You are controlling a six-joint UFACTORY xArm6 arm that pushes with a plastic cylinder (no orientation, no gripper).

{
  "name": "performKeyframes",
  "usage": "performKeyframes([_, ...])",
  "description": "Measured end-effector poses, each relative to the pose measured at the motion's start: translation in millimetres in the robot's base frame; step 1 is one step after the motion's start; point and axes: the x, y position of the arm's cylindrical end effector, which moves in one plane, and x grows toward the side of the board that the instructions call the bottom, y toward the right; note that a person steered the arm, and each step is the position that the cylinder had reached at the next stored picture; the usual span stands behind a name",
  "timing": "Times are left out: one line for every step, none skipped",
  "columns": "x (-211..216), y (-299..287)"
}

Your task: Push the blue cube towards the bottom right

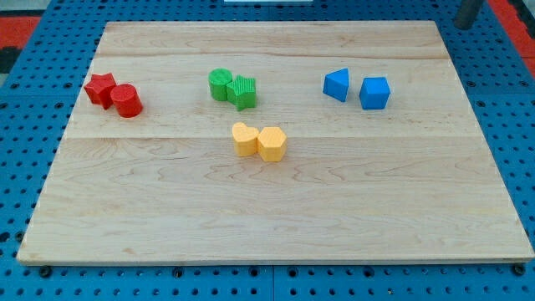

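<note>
The blue cube (375, 93) sits on the wooden board (276, 217) at the view's upper right. A blue wedge-like block (337, 84) lies just to its left, a small gap apart. My tip (463, 26) shows at the view's top right corner, beyond the board's top right edge, well up and to the right of the blue cube and touching no block.
A green pair, a cylinder (221, 84) and a star-like block (243, 92), sits at top centre. Two yellow blocks (259, 142) lie mid-board. A red star (100, 88) and a red cylinder (127, 101) lie at the left. Blue pegboard (518, 125) surrounds the board.
</note>
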Motion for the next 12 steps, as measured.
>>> performKeyframes([0.0,0.0])
performKeyframes([4.0,-5.7])
performKeyframes([5.4,-5.7])
performKeyframes([5.4,-4.8])
performKeyframes([5.8,-1.4])
performKeyframes([25.4,-2.0])
performKeyframes([73.2,-29.4])
performKeyframes([80.7,-88.7])
performKeyframes([82.6,-147.1])
performKeyframes([131.2,-165.0])
performKeyframes([157.0,-189.0])
performKeyframes([142.4,-213.9])
